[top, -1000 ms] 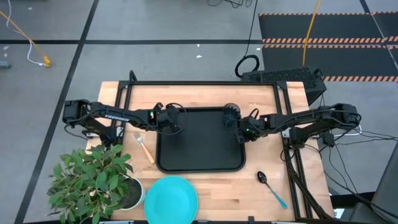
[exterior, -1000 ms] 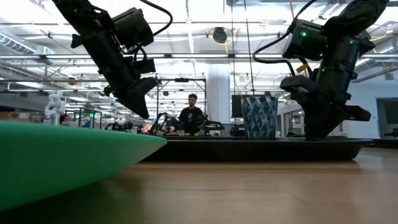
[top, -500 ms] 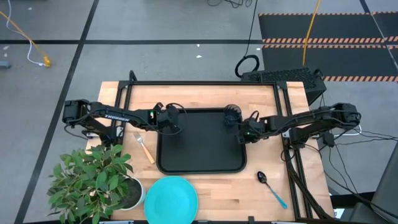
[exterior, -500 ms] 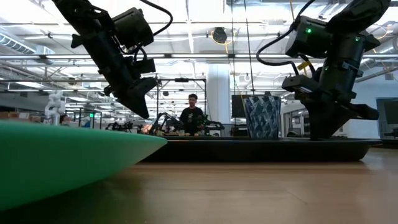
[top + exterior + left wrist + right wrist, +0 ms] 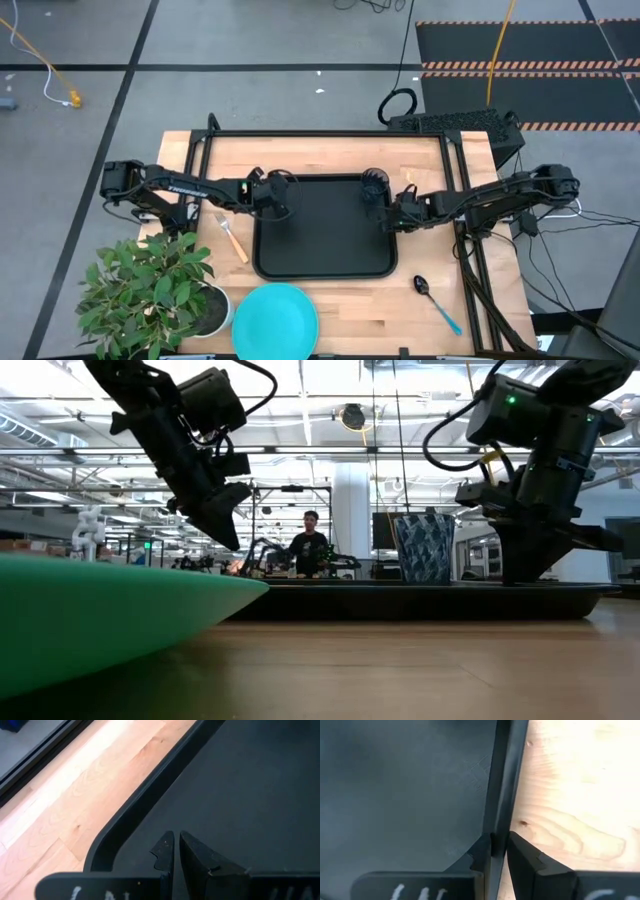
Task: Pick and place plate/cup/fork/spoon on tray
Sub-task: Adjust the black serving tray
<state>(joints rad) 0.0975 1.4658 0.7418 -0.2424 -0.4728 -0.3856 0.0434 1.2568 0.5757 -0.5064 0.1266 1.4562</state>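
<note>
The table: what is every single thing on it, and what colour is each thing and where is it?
Wooden table: one, light wood, under everything.
Large rectangular tray: one, black, at the table's middle.
Small round cup: one, dark grey-brown, in the tray's far right corner.
Round flat plate: one, turquoise, at the near edge, below the tray.
Slim fork: one, orange handle with silver tines, left of the tray.
Slim spoon: one, light blue handle with dark bowl, near right of the tray.
Leafy plant in a white pot: one, green, at the near left corner.
Left gripper: one, dark, shut, over the tray's far left corner.
Right gripper: one, dark, closed on the tray's right rim.
</note>
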